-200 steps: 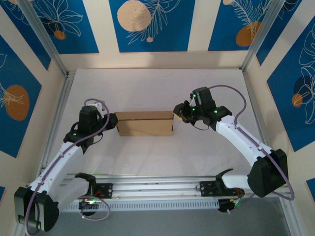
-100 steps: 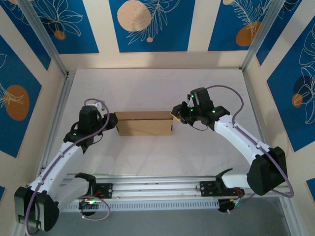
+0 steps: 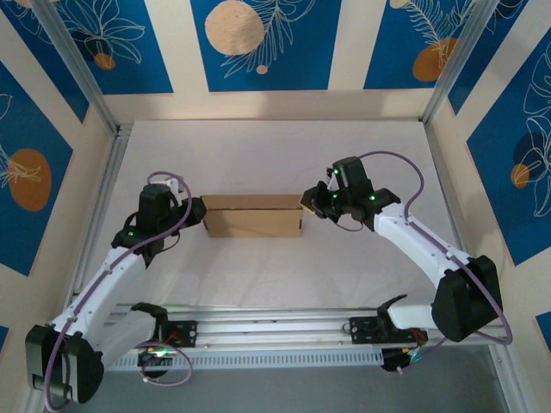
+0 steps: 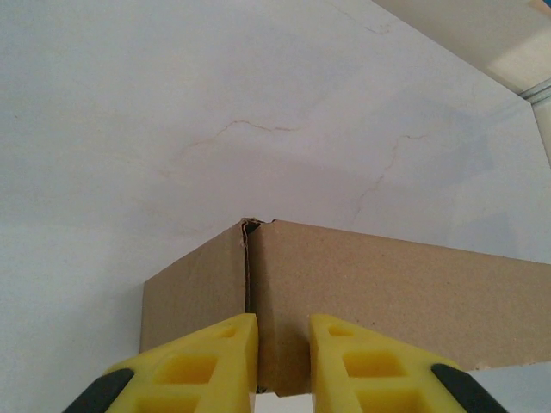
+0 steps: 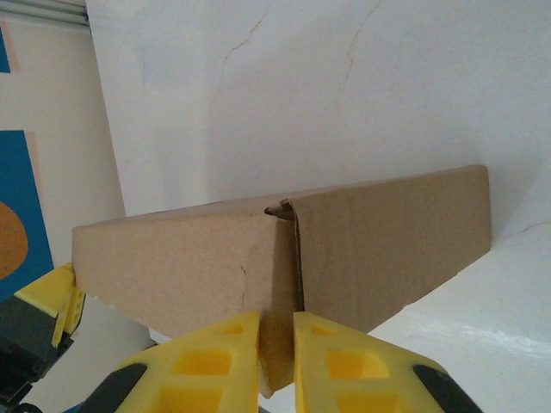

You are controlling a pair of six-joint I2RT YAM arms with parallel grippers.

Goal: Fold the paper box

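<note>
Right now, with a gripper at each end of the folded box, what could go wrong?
1. The left gripper and right gripper each pinch a thin end wall of the paper box; squeezing harder could crease or tear it.
2. The corner seam gapes slightly at the top, so that end may spring open once released.
3. Uneven pulling could twist the box or pull it out of a gripper.

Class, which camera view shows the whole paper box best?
The top external view: the paper box shows whole there. The left wrist view gives one corner seam close up; the right wrist view gives a corner and one long side.
</note>
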